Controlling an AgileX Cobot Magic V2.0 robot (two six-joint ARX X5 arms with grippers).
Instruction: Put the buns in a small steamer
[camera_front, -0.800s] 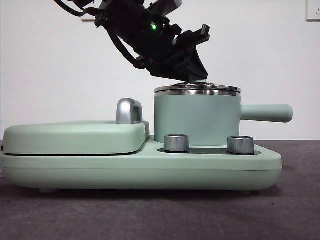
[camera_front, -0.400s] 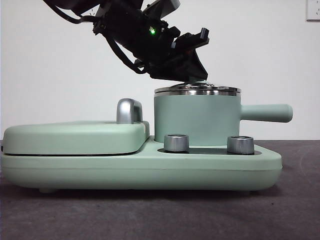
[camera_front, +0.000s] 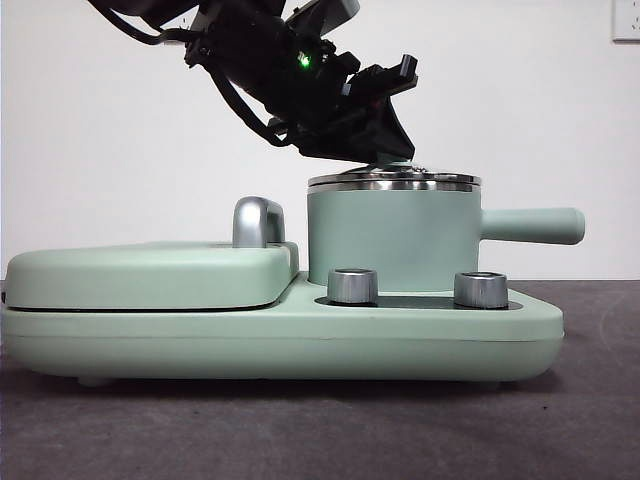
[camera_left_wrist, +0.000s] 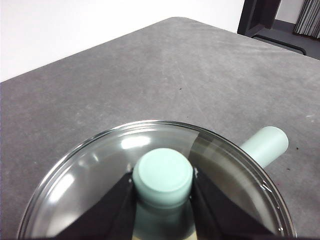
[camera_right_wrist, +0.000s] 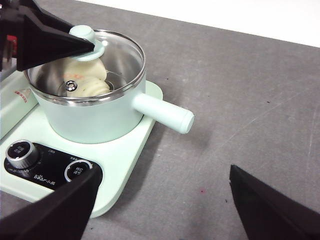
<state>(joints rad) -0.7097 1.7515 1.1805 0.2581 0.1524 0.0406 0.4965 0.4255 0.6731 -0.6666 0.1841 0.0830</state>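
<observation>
Left claw (camera_left_wrist: 162, 192) pinches the lid knob (camera_left_wrist: 163, 176); only the right wrist view reveals buns (camera_right_wrist: 87, 75) inside the small steamer (camera_right_wrist: 95, 117)

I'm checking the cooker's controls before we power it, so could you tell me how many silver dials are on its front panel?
2. One dial sits below the small steamer's left side, the other dial below its handle end; the right wrist view shows the same pair, one partly hidden.

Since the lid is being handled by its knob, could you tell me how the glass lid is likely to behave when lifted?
The glass lid is rigid, and being glass it is probably fragile if dropped. The left gripper holds only its small smooth green knob, so the lid may swing or slip. Its steel rim rests on the small steamer, so it should lift off freely.
</observation>
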